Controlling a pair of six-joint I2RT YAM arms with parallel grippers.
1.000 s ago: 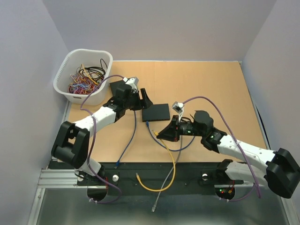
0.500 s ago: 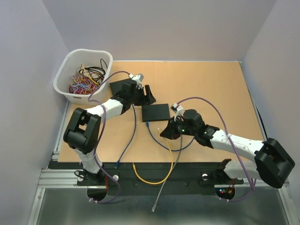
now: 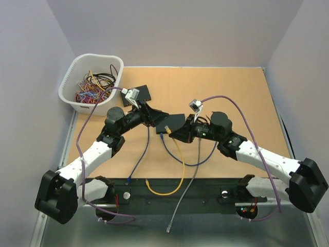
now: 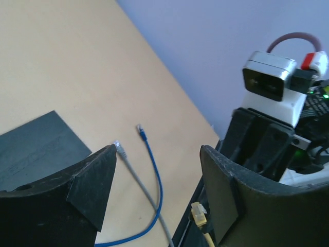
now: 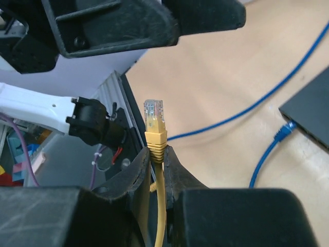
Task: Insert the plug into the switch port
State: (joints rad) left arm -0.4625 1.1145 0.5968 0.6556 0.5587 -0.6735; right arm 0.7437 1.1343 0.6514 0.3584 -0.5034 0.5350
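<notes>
The black switch (image 3: 174,121) lies mid-table; its corner also shows in the left wrist view (image 4: 36,152) and the right wrist view (image 5: 313,105). My right gripper (image 3: 180,134) is shut on the yellow plug (image 5: 154,123), which stands up between the jaws (image 5: 157,152), just in front of the switch's near edge. The yellow cable (image 3: 181,159) trails toward the table's front. My left gripper (image 3: 156,117) is open and empty at the switch's left end. In its own view (image 4: 159,152) the yellow plug (image 4: 198,213) shows low by the right finger.
A second black switch (image 3: 138,94) lies behind the left gripper. A white basket (image 3: 69,85) of tangled cables stands at the back left. Loose blue cables (image 3: 141,154) and a grey cable (image 3: 187,190) lie near the front; a blue plug (image 3: 162,136) rests by the switch.
My right gripper has carried the yellow plug farther back, to the switch's near edge. My left arm has swung its elbow out, and its gripper stays by the switch's left end.
</notes>
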